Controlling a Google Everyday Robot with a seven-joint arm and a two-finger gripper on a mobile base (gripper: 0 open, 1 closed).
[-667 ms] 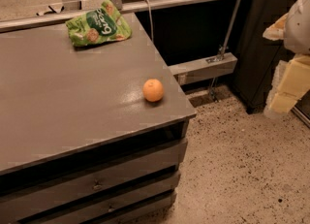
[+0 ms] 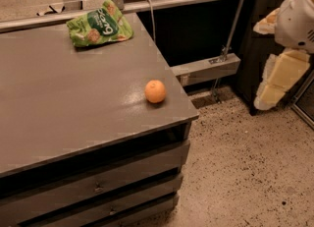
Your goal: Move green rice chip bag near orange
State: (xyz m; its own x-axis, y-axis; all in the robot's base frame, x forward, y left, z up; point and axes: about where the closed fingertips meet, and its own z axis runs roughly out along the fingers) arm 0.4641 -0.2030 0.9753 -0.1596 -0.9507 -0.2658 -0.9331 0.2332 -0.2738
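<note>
Bag: lying at the table's far edge, well apart from the orange.
Gripper: hanging beyond the table's right side; we are failing to tell its state.
Risk: orange rolling off the corner if we are bumping it.

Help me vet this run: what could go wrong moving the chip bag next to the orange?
1. The orange sits near the cabinet top's right edge; a nudge could roll it off.
2. The green rice chip bag lies flat at the far edge beside a metal rail, which may hamper grasping.
3. The gripper hangs right of the cabinet, so the reach is long.
</note>
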